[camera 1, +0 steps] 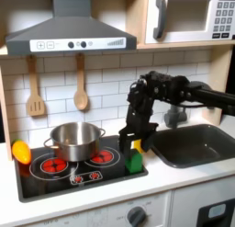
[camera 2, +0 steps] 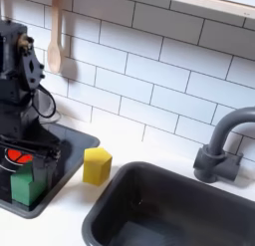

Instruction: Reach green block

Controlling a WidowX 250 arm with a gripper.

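Observation:
The green block [camera 1: 135,164] [camera 2: 27,187] stands on the front right corner of the black stovetop [camera 1: 115,175]. My gripper [camera 1: 134,146] [camera 2: 25,166] points straight down right over it. It is open, with a dark finger low on either side of the block. In the second exterior view the block's green face shows between the fingers, and I cannot tell whether they touch it. A yellow block [camera 2: 97,165] [camera 1: 139,151] sits close by on the white counter, between the stove and the sink.
A steel pot [camera 1: 75,139] stands at the back of the stove, between the two burners. A yellow-orange object [camera 1: 18,152] lies at the stove's left edge. The dark sink [camera 1: 197,144] [camera 2: 169,205] and grey faucet [camera 2: 220,150] sit beyond the yellow block. Wooden utensils [camera 1: 81,85] hang on the tiled wall.

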